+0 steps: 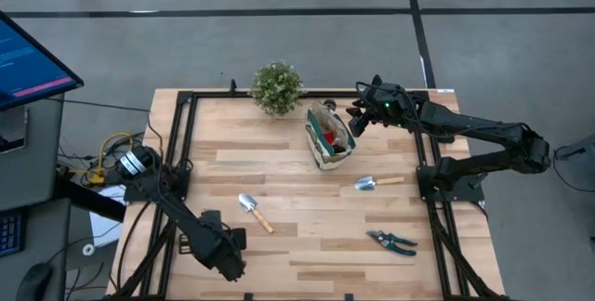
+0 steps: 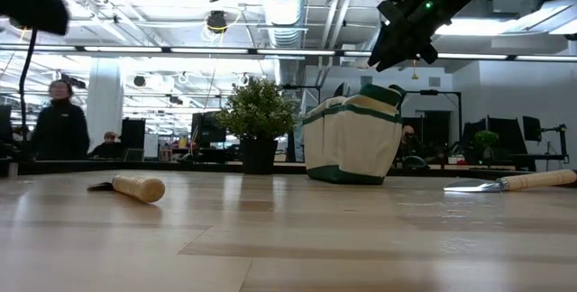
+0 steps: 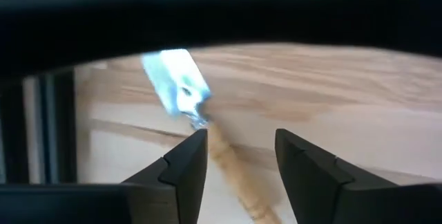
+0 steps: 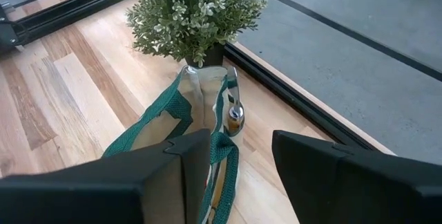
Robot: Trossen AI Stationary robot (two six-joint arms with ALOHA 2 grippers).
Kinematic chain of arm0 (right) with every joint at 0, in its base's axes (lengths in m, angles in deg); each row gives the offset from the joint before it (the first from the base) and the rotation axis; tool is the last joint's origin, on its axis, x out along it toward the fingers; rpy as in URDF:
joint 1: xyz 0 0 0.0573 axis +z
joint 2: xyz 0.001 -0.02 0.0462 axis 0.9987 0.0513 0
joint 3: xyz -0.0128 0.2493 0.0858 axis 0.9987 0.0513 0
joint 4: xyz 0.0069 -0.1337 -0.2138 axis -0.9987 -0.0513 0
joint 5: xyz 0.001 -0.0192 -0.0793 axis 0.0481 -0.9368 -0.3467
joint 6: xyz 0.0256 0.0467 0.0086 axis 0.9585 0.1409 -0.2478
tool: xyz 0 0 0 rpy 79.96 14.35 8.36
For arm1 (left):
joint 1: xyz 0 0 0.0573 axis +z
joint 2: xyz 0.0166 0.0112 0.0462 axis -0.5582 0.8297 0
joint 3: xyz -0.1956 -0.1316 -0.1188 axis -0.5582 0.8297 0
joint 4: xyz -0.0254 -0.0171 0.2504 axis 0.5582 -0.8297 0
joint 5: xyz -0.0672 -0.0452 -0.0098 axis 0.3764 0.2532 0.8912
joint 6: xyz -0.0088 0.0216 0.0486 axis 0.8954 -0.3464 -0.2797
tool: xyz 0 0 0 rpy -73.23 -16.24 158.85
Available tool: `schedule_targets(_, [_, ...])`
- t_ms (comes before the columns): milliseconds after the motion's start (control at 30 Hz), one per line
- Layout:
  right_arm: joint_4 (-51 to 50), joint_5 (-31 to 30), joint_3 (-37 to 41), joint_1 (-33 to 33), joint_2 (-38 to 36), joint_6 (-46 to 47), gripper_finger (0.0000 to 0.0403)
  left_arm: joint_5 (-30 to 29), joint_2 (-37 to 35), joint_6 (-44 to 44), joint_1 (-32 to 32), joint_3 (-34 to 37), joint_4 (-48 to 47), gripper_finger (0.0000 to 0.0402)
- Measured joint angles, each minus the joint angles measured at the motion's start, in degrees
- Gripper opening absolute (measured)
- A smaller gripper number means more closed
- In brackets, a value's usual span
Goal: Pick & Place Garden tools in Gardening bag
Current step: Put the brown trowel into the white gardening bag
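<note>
A: Where's the left end effector (image 3: 238, 165)?
B: Lower left of the overhead frame, fingers parted with nothing between them, above a silver-bladed trowel with a light wooden handle (image 1: 253, 210) lying on the pale wooden worktop (image 1: 307, 245).
A: And the right end effector (image 4: 238, 162)?
B: Upper right, partly open and empty, just above the beige canvas bag with teal-green trim (image 1: 329, 137), beside the bushy green potted plant (image 1: 277, 86). A second trowel (image 1: 376, 183) and teal-handled shears (image 1: 391, 242) lie lower right
</note>
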Motion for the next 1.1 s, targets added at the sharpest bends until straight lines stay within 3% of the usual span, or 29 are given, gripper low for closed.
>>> schedule_targets(167, [-0.3, -0.1, 0.0, 0.0, 0.0, 0.0, 0.0143, 4.2, 0.0, 2.0, -2.2, 1.9, 1.3, 0.0168])
schedule_targets(433, [-0.6, 0.0, 0.0, 0.0, 0.0, 3.0, 0.0133, 0.2, 0.1, 1.9, -2.4, 5.4, 8.5, 0.017])
schedule_targets(833, [-0.6, -0.1, 0.0, 0.1, 0.0, 3.0, 0.0132, 2.7, 0.2, 2.4, -3.4, 9.5, 16.3, 0.0164])
schedule_targets(1100, [-0.6, 0.0, 0.0, 0.0, 0.0, 3.0, 0.0128, 2.5, 4.6, 2.1, -3.5, 9.5, 21.9, 0.0151])
